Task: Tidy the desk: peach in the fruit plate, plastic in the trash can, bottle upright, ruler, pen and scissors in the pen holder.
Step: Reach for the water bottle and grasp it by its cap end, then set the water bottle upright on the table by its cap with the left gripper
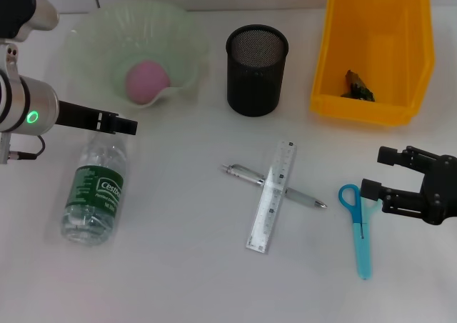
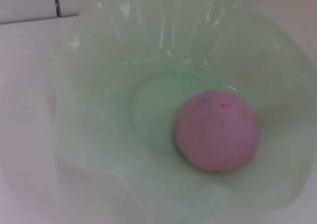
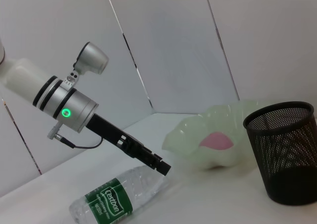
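Observation:
A pink peach [image 1: 148, 80] lies in the green glass fruit plate [image 1: 178, 23] at the back left; it also shows in the left wrist view [image 2: 218, 130]. A clear bottle [image 1: 96, 191] with a green label lies on its side at the left. My left gripper [image 1: 132, 126] hangs just above the bottle's cap end, in front of the plate. A silver pen [image 1: 307, 199] lies under a clear ruler [image 1: 273, 194] mid-table. Blue scissors [image 1: 360, 230] lie at the right. My right gripper [image 1: 378, 173] is open and empty, beside the scissors' handles. A black mesh pen holder [image 1: 257, 73] stands at the back centre.
A yellow bin [image 1: 371, 23] stands at the back right with a crumpled piece of plastic [image 1: 357, 87] inside. The right wrist view shows the left arm's gripper [image 3: 163, 167] over the bottle [image 3: 116, 201], with the plate [image 3: 183, 135] and the holder [image 3: 285, 154] behind.

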Controlling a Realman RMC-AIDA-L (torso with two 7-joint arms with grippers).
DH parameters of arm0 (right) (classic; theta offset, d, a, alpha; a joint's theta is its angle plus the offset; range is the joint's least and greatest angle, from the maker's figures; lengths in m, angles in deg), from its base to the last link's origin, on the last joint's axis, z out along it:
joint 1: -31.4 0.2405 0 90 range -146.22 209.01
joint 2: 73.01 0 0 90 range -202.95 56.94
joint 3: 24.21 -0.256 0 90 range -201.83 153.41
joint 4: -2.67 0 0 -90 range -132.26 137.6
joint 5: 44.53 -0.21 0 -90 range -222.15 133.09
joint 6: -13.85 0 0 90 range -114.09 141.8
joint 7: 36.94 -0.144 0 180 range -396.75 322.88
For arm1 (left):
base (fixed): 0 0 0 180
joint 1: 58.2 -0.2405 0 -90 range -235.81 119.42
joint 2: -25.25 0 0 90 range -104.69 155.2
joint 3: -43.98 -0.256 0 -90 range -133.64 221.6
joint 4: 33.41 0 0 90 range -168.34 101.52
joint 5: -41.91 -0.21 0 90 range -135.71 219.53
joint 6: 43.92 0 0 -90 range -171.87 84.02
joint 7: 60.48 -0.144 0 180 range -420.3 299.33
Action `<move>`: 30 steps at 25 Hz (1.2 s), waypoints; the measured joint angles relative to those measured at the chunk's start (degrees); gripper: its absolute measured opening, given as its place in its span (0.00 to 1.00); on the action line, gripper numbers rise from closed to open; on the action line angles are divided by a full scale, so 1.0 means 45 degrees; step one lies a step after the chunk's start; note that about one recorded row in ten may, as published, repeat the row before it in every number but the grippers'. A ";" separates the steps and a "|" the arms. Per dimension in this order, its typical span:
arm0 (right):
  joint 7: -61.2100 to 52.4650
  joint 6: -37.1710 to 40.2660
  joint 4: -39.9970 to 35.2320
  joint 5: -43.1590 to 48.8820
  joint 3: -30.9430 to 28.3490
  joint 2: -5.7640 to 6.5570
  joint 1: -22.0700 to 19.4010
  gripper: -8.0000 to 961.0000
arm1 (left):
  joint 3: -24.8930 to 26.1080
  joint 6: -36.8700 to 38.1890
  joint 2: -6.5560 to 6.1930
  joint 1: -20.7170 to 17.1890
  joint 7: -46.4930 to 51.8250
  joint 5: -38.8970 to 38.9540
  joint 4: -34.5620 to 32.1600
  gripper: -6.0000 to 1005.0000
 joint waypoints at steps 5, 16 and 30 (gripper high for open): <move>-0.0006 -0.0060 0.0246 0.0000 0.0002 0.0011 0.0183 0.88 | -0.0042 -0.0223 0.0027 0.0125 -0.0040 0.0003 0.0367 0.84; -0.0012 -0.0298 0.0446 0.0000 0.0002 0.0020 0.0230 0.88 | -0.0116 -0.0633 0.0025 0.0352 -0.0062 -0.0008 0.1154 0.80; -0.0294 -0.0309 0.0486 0.0005 0.0001 0.0020 0.0222 0.88 | -0.0598 0.0298 0.0038 -0.0432 -0.0764 0.0160 -0.0915 0.49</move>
